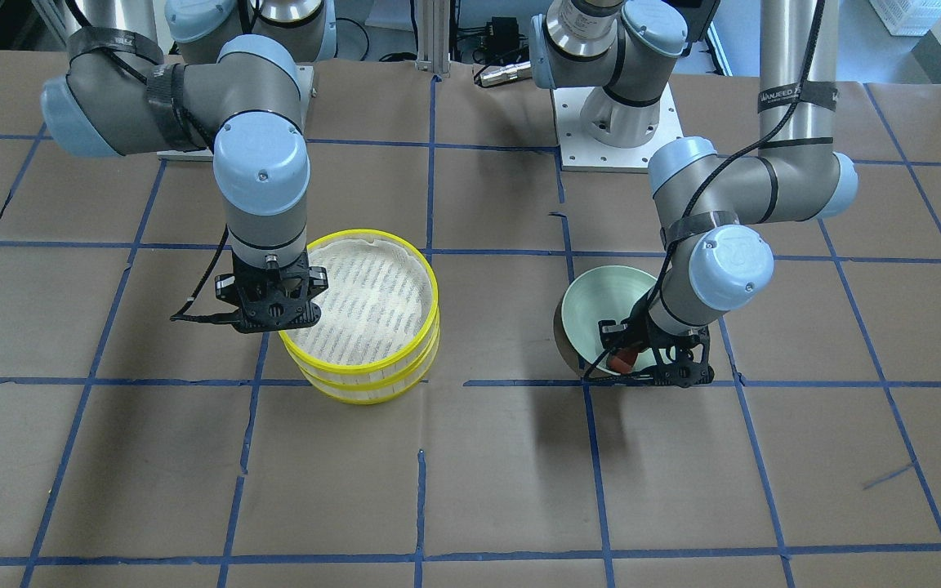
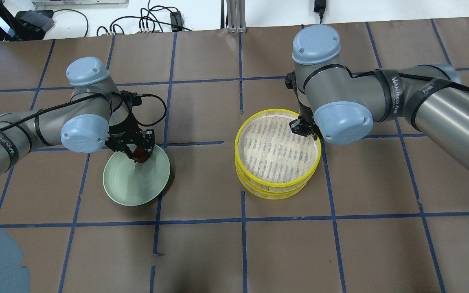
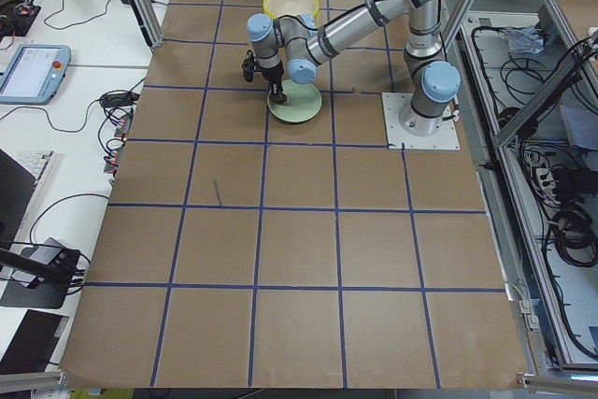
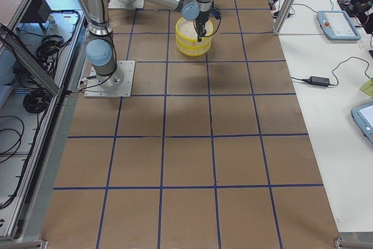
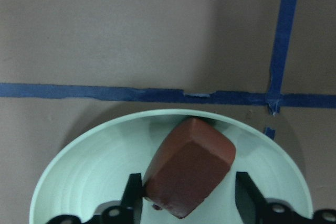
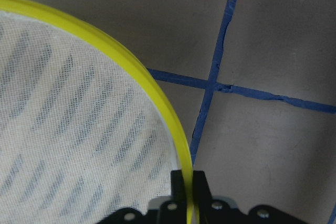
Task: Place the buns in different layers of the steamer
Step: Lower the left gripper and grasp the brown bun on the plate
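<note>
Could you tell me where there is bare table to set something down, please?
Free: the table strip between the green plate and the stacked steamer trays, and the squares on the operators' side of both. Crowded: the plate's far edge under the left gripper and reddish-brown bun, and the top tray's rim, pinched by the right gripper.

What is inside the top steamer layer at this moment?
Only its white liner shows inside the top steamer layer, and no bun. The lower layer beneath it is covered, so its inside cannot be seen.
</note>
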You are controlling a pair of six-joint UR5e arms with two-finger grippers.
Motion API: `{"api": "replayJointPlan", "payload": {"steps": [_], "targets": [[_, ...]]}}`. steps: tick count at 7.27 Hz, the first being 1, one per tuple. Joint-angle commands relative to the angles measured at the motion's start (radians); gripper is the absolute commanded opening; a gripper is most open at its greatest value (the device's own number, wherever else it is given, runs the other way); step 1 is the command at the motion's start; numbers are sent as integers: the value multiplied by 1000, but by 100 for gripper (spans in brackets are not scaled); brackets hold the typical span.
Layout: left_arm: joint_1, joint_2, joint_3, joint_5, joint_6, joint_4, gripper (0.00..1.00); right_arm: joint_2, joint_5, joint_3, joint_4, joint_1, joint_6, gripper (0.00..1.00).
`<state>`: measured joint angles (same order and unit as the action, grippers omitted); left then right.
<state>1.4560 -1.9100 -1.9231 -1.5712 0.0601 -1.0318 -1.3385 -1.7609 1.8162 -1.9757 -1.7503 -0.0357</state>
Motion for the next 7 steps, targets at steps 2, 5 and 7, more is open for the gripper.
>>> {"api": "replayJointPlan", "payload": {"steps": [2, 5, 7], "targets": [[4, 73, 28, -10, -3, 52, 0, 1, -3, 0, 0, -17, 11, 5], [85, 205, 39, 51, -153, -62, 0, 7, -11, 2, 0, -15, 10, 6], [188, 195, 82, 108, -391, -7, 0, 7, -12, 2, 1, -14, 7, 6]]}}
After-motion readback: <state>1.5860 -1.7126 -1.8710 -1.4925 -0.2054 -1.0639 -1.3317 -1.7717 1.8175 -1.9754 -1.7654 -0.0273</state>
